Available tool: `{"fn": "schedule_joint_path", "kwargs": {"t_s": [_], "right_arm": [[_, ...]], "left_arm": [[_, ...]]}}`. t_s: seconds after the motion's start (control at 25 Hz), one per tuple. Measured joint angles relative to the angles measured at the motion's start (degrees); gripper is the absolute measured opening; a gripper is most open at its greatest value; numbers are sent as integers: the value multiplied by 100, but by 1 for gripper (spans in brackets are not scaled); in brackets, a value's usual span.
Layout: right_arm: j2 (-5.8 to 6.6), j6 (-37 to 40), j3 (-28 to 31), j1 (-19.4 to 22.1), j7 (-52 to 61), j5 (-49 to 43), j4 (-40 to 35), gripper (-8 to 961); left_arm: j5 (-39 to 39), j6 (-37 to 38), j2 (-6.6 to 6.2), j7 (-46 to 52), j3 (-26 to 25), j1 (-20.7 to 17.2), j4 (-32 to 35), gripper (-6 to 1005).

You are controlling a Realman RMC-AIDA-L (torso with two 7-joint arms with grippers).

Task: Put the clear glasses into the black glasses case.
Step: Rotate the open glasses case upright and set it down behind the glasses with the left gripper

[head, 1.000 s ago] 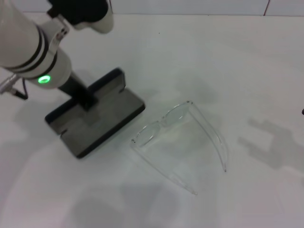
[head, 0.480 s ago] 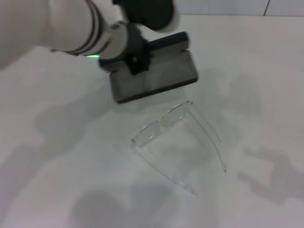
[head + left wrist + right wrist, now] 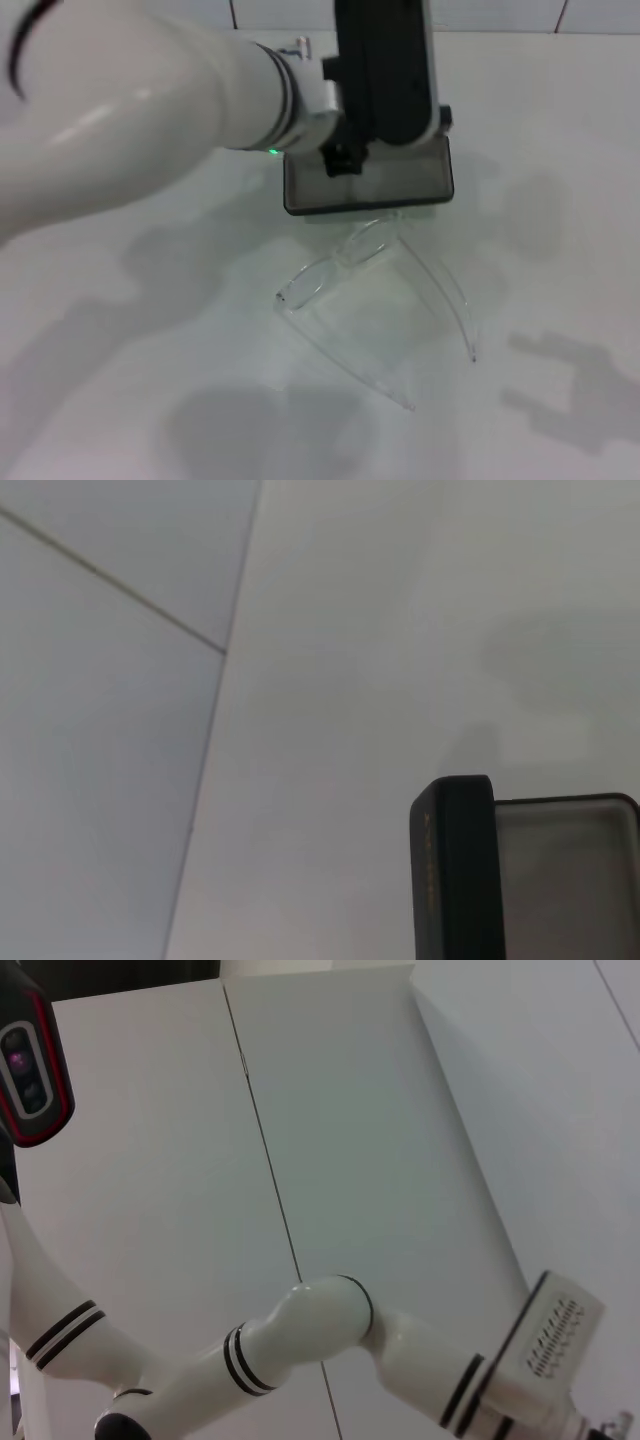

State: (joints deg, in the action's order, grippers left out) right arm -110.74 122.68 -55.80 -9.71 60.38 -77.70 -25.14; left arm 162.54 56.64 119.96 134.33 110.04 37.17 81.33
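Jaws of the left gripper (image 3: 342,160) pinch the black glasses case (image 3: 395,185) at its far side, near the middle, holding it open toward the far edge of the worktop (image 3: 560,130), probably to bring it beside the clear glasses (image 3: 375,300). Grey-lined tray holds nothing. Glasses lie mid-worktop, temples unfolded, just nearer than the case. Right gripper out of view.
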Motion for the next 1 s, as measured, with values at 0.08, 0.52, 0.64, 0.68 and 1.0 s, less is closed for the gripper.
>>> {"fn": "schedule_joint_path", "kwargs": {"t_s": [0.08,0.52,0.64,0.68,1.0], "right_arm": [[0,-4,0,1,1,0,4,623],[28,-28,7,-77,-1,45,141,615],[33,-44,14,-84,2,47,142,613],[33,-49,31,-84,3,47,141,612],[26,-57,140,-84,22,10,142,607]], "left_arm": [[-1,-90,14,21,93,92,-179,267],[-3,-420,34,35,330,194,-698,289],[-3,-452,33,40,339,195,-810,295],[-3,-478,30,41,343,197,-860,297],[-2,-566,19,1,384,177,-966,313]]}}
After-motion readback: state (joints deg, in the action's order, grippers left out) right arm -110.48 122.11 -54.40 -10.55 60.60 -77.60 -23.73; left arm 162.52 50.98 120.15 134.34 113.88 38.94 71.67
